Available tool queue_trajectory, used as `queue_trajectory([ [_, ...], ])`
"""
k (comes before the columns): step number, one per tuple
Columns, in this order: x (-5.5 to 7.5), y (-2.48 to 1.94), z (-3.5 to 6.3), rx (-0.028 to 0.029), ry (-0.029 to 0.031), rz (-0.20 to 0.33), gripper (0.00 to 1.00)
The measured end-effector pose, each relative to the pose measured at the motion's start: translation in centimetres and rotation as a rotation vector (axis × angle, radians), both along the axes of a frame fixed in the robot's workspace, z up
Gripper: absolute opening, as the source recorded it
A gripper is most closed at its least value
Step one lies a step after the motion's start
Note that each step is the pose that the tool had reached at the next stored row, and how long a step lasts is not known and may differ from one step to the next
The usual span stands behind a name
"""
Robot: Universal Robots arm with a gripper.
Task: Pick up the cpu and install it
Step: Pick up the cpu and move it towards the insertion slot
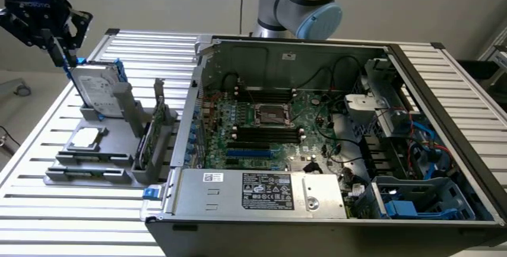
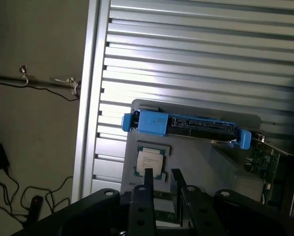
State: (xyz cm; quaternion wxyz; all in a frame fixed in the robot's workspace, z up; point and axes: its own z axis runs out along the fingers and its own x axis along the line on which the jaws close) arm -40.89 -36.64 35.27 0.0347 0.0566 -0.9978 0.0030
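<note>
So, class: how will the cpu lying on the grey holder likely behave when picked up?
Probably stiff: the cpu is a flat square chip with a metal top. That shiny top looks smooth, so it may slip. Lying flat on the grey holder, it seems unlikely to roll or tip.

This seems a robotics lab: an opened computer case (image 1: pixel 262 55) lies on a slatted aluminium table (image 1: pixel 56 209) near a robot arm (image 1: pixel 305 2).
</note>
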Motion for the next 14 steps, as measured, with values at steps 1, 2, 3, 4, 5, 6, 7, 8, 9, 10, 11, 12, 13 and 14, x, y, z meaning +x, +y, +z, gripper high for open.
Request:
queue_trajectory([
  [1, 0.0, 0.00, 0.00, 0.0000, 0.0000, 0.000, 0.36],
  [2, 0.0, 0.00, 0.00, 0.0000, 0.0000, 0.000, 0.36],
  [3, 0.0, 0.00, 0.00, -0.0001, 0.0001, 0.000, 0.42],
  [4, 0.0, 0.00, -0.02, -0.0001, 0.0001, 0.000, 0.47],
  [5, 0.0, 0.01, -0.10, 0.0000, -0.0001, 0.000, 0.53],
  [6, -0.1, 0.01, -0.24, -0.0001, -0.0008, -0.001, 0.53],
  [7, -0.2, 0.00, -0.42, -0.0001, -0.0020, -0.003, 0.53],
  [8, -0.2, -0.01, -0.60, -0.0001, -0.0030, -0.007, 0.60],
  [9, -0.2, -0.01, -0.78, -0.0002, -0.0038, -0.013, 0.60],
  [10, -0.2, -0.01, -0.96, -0.0003, -0.0044, -0.019, 0.60],
  [11, -0.2, -0.01, -1.15, -0.0003, -0.0047, -0.028, 0.60],
  [12, -0.2, 0.00, -1.33, -0.0002, -0.0049, -0.040, 0.60],
  [13, -0.2, -0.01, -1.51, -0.0003, -0.0052, -0.051, 0.60],
  [14, -0.2, -0.03, -1.69, -0.0002, -0.0061, -0.060, 0.60],
])
